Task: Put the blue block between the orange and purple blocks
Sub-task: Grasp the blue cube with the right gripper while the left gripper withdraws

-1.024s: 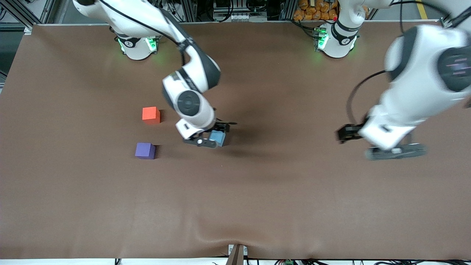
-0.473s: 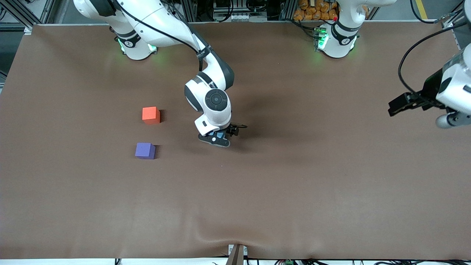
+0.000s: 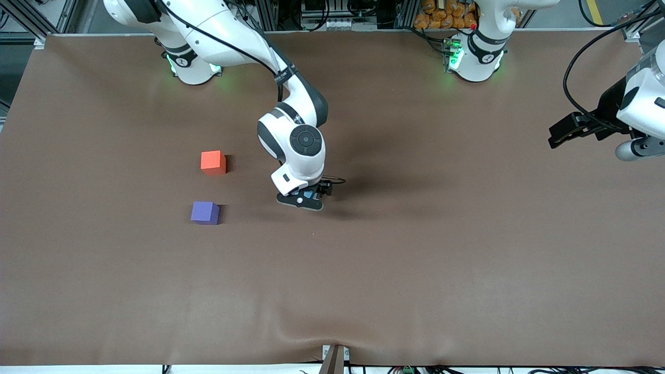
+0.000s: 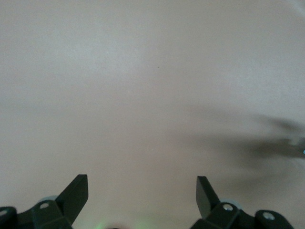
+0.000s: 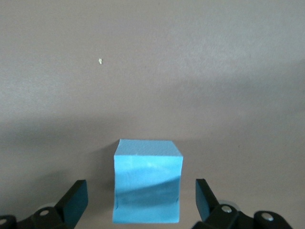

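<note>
My right claw (image 5: 140, 200) is spread wide around the blue block (image 5: 147, 181), fingers clear of its sides, block resting on the tabletop (image 3: 415, 259); orange block (image 3: 213, 161) and purple block (image 3: 204, 212) sit well apart from it; left claw (image 4: 142, 195) open, waiting.

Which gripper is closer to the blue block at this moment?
Right. The right gripper is open with its fingers on either side of the blue block, not touching it. The left gripper waits open over bare table at the left arm's end.
</note>
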{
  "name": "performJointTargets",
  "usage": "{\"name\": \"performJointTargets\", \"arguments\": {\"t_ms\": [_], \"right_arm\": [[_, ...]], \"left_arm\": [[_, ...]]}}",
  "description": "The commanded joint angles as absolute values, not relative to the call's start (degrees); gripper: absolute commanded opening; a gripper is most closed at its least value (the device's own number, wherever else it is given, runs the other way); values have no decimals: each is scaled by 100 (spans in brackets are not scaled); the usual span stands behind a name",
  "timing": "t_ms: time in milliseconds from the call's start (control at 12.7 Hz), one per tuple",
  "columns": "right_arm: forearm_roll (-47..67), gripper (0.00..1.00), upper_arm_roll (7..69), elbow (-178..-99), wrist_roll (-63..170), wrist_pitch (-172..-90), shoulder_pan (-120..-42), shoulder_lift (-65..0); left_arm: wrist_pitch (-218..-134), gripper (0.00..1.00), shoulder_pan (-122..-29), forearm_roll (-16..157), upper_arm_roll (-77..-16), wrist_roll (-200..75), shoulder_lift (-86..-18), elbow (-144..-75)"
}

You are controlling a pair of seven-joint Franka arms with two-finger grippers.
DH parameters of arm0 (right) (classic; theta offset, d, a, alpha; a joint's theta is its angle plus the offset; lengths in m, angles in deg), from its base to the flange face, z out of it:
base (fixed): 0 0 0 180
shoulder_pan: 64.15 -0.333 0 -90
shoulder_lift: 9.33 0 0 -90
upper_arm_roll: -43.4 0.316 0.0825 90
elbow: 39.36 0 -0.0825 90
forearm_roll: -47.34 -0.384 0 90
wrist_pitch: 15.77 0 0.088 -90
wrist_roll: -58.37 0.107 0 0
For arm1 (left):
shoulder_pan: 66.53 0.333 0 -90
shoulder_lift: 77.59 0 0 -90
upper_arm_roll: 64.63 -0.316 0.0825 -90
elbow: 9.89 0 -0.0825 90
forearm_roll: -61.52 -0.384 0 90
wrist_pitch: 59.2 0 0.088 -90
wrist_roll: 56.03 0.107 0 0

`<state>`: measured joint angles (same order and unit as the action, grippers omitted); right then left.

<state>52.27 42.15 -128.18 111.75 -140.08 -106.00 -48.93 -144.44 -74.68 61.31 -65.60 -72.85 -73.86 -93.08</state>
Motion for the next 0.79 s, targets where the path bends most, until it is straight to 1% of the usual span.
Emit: {"name": "performJointTargets", "arguments": {"t_ms": [0, 158, 236, 315, 394, 473, 552, 630, 709], "right_arm": [[5445, 100, 4270, -12839, 11110, -13995, -10598, -5019], [5446, 100, 4270, -12848, 11154, -14118, -10616, -5072], [5428, 63, 4270, -12848, 11172, -14153, -10607, -5081], [5410, 35, 4278, -12848, 11189, -14154, -10599, -5072], [5402, 21, 4279, -12839, 11207, -14145, -10590, -5064], [5402, 16, 4279, -12839, 11216, -14075, -10564, -5011], [5393, 16, 4279, -12900, 11172, -13970, -10476, -4880], [5375, 13, 4287, -12918, 11111, -13647, -10275, -4618], [5358, 13, 4305, -12936, 10902, -13383, -10004, -4319]], "left_arm": [[-14481, 100, -7400, 6135, -6498, -7194, -7556, -9479], [-14507, 100, -7426, 6179, -6507, -7194, -7530, -9462], [-14533, 100, -7435, 6179, -6507, -7194, -7513, -9461], [-14603, 100, -7427, 6179, -6498, -7194, -7512, -9470], [-14647, 100, -7435, 6179, -6490, -7194, -7512, -9470], [-14665, 100, -7435, 6179, -6490, -7194, -7512, -9470], [-14683, 100, -7435, 6187, -6490, -7194, -7495, -9470], [-14700, 100, -7444, 6187, -6490, -7194, -7477, -9479], [-14700, 100, -7444, 6187, -6481, -7194, -7477, -9505]]}}
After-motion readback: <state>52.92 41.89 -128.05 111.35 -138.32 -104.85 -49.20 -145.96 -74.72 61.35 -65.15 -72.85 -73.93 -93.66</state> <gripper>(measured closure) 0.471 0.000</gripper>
